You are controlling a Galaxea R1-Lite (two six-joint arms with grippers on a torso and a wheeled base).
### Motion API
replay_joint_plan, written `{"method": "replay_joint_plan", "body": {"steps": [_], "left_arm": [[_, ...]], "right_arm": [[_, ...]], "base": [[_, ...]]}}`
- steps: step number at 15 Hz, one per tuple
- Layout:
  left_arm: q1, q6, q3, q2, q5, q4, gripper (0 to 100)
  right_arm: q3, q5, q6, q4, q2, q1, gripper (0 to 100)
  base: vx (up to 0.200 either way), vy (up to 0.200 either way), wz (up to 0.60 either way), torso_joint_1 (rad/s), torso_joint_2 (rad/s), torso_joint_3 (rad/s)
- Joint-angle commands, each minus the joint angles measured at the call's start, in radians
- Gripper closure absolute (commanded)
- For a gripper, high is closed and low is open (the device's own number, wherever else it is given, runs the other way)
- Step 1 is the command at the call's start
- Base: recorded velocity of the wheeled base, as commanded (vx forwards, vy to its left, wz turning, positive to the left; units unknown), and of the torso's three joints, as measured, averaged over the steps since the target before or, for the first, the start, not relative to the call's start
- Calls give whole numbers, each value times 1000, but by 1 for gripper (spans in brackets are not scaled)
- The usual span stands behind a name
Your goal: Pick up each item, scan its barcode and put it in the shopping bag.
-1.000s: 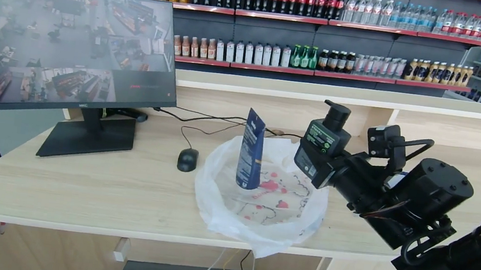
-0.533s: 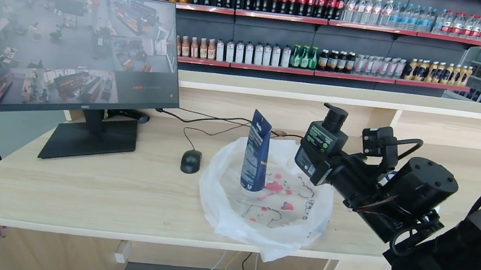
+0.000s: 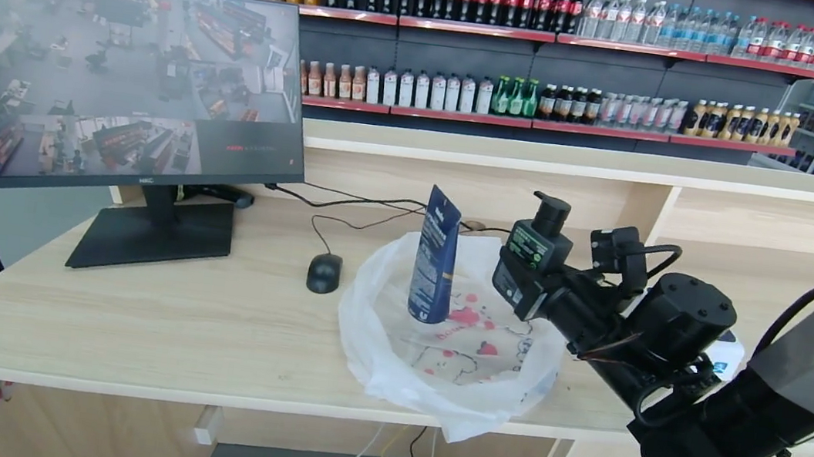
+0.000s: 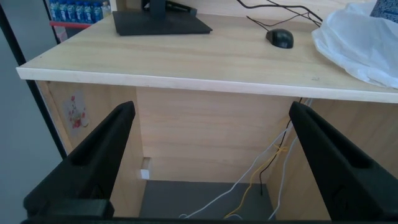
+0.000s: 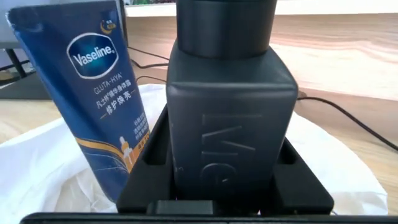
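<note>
- Head view: my right gripper [image 3: 547,298] sits right of centre of the frame, clamped on the lower body of a dark pump bottle [image 3: 531,250]. The bottle is off the counter [image 3: 170,324], tilted a little, pump head uppermost.
- The bottle hangs over the right rim of the white bag [image 3: 367,332], which lies open at lower centre, spilling over the counter's near edge.
- A blue tube [image 3: 434,263] stands upright in the bag, cap down, just left of the bottle and apart from it.
- A mouse [image 3: 324,273] lies left of the bag. The monitor [image 3: 114,84] fills the upper left, and shelves [image 3: 554,38] of drinks run across the top.
- Left wrist view: my left gripper [image 4: 211,112] has its two black fingers [image 4: 102,158] spread wide with nothing between them. It is held low in front of the counter's [image 4: 205,62] edge, with the mouse [image 4: 280,38] and the bag [image 4: 360,43] on the counter beyond.
- Right wrist view: the bottle [image 5: 227,118] stands seated between the jaws of the right gripper [image 5: 224,198], which press its sides. The tube [image 5: 102,93] is just beside it, with the bag [image 5: 37,174] beneath both.
</note>
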Motion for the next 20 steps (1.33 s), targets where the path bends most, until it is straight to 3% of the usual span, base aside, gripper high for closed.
{"method": "replay_joint_plan", "body": {"steps": [1,20], "left_arm": [[2,0,-2,0,0,0,0],[0,-2,0,0,0,-2,0]], "right_arm": [[-3,0,-1,-1,26,0,100],[-32,-3,-64,-1,165,15,100]], "base": [[0,0,0,0,0,0],[0,0,0,0,0,0]]}}
